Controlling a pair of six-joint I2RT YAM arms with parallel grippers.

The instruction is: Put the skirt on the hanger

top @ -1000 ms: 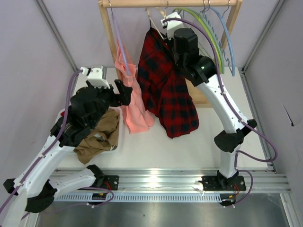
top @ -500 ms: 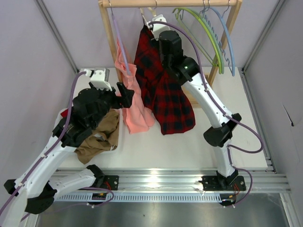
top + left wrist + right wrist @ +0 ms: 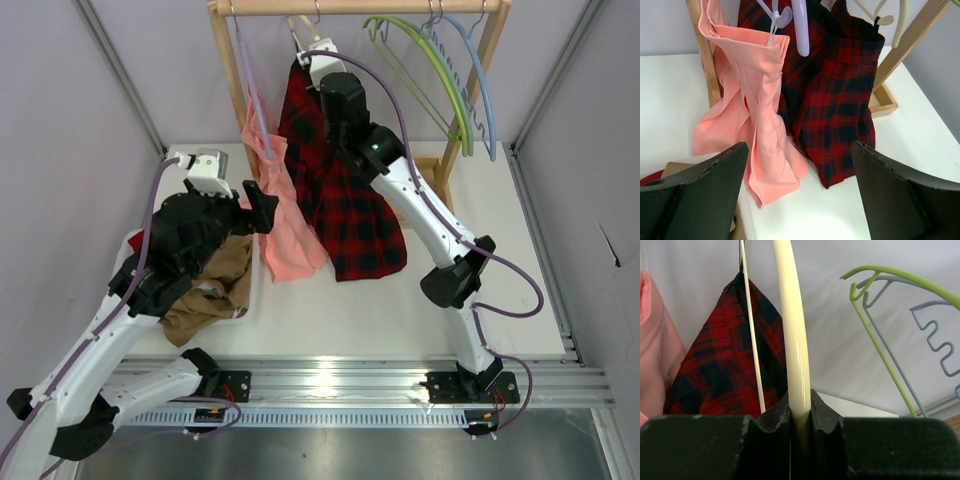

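Nearby, pink garment touches skirt (left claw open); right claw grips hanger.

Right gripper, clamped on the hanger, has carried the skirt leftward under the rail, off the green hangers, to just beside the pink garment.

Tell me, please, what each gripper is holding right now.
Left gripper: open, holding nothing.
Right gripper: shut on the hanger.
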